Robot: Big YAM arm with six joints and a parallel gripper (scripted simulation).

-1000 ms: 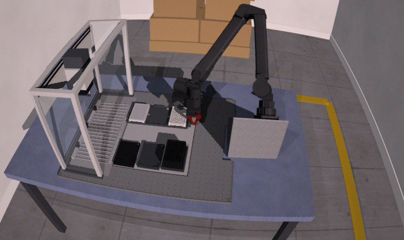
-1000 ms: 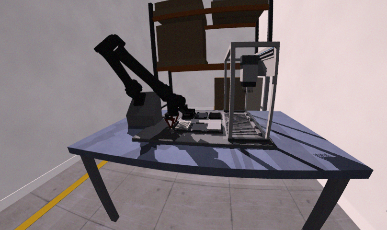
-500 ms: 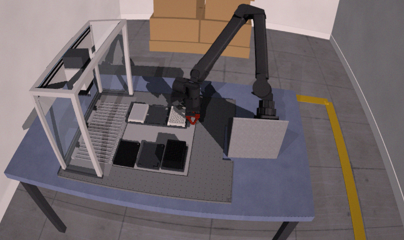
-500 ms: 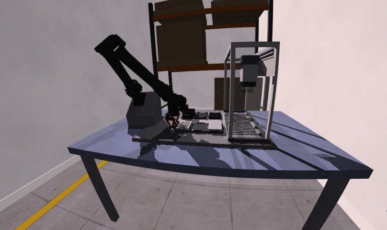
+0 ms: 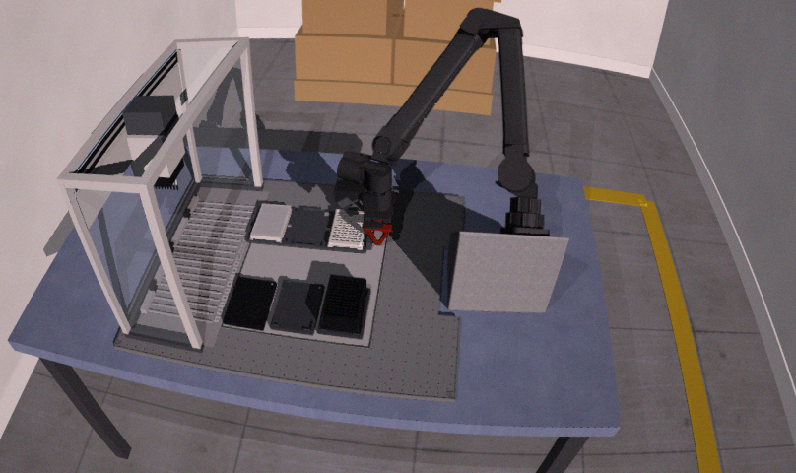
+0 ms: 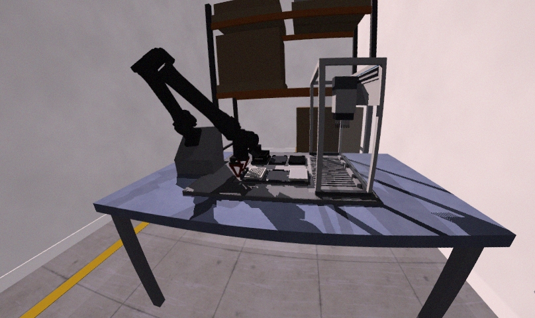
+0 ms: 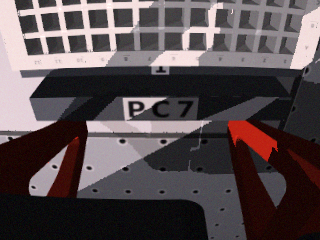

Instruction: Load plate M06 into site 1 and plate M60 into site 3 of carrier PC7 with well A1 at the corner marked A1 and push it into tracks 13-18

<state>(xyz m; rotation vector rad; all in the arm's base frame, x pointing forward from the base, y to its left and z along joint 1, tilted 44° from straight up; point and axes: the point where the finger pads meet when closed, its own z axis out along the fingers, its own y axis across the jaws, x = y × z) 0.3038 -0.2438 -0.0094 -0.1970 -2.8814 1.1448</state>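
Observation:
The carrier PC7 (image 5: 308, 226) lies on the apron in front of the rails (image 5: 198, 263). The white 96-well plate M06 (image 5: 345, 230) sits on the site next to the handle. The white 384-well plate M60 (image 5: 270, 221) sits on the site nearest the rails. The middle site (image 5: 306, 227) is bare. My gripper (image 5: 377, 234) is open and empty, low over the deck just behind the carrier's handle. In the wrist view the handle with its PC7 label (image 7: 160, 108) stands ahead of my red fingers, touching them, with M06 (image 7: 160, 14) beyond. The deep-well block M09 (image 5: 343, 296) stands on its nest.
Two flat dark nests (image 5: 297, 304) (image 5: 249, 302) lie beside M09. The instrument's frame (image 5: 156, 175) with its pipetting head (image 5: 150, 113) stands over the rails. A grey panel (image 5: 504, 270) stands by the arm's base. Boxes are stacked beyond the table.

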